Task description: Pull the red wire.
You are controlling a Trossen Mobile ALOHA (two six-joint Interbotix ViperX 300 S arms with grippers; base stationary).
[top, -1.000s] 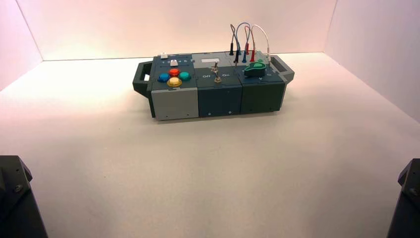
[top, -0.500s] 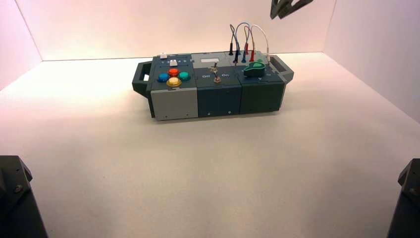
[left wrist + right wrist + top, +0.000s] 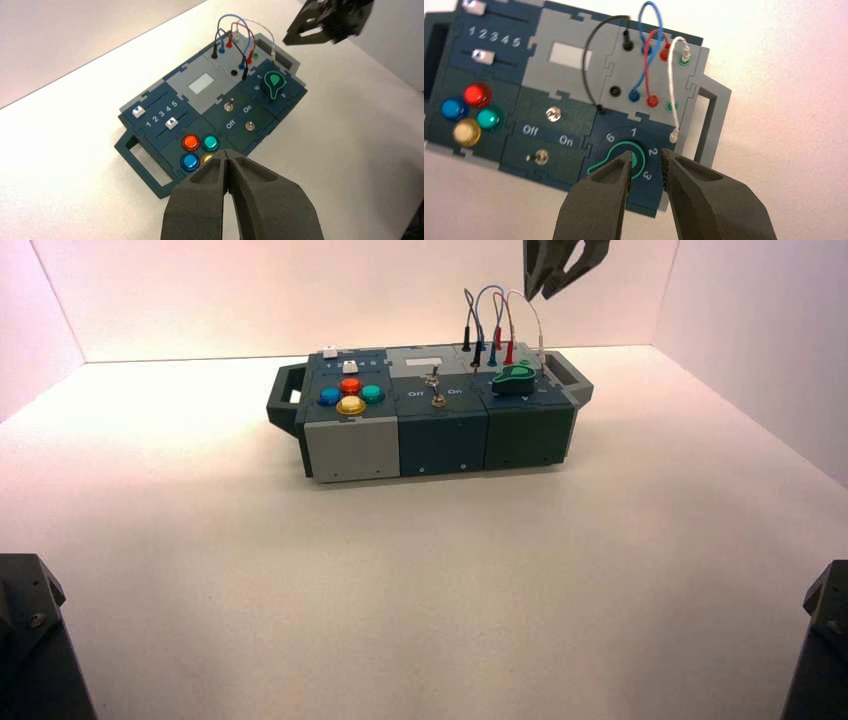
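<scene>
The red wire (image 3: 503, 312) stands as a tall narrow arch among the wires at the back right of the dark box (image 3: 440, 435). In the right wrist view the red wire (image 3: 648, 62) runs between two red plugs, beside the blue wire (image 3: 651, 30) and the white wire (image 3: 672, 80). My right gripper (image 3: 542, 290) hangs above and just right of the wires. It is open by a narrow gap and empty (image 3: 647, 159). My left gripper (image 3: 228, 154) is shut and empty, held high over the box's button end; it does not show in the high view.
A black wire (image 3: 591, 55) arches beside the sockets. A green knob (image 3: 515, 380) sits in front of the wires, two toggle switches (image 3: 553, 114) marked Off and On mid-box, and coloured buttons (image 3: 350, 395) and sliders (image 3: 171, 122) at the left end. Handles stick out at both ends.
My right gripper came into the high view at the top right, then moved left and down to just above the wires. The box and wires have not moved.
</scene>
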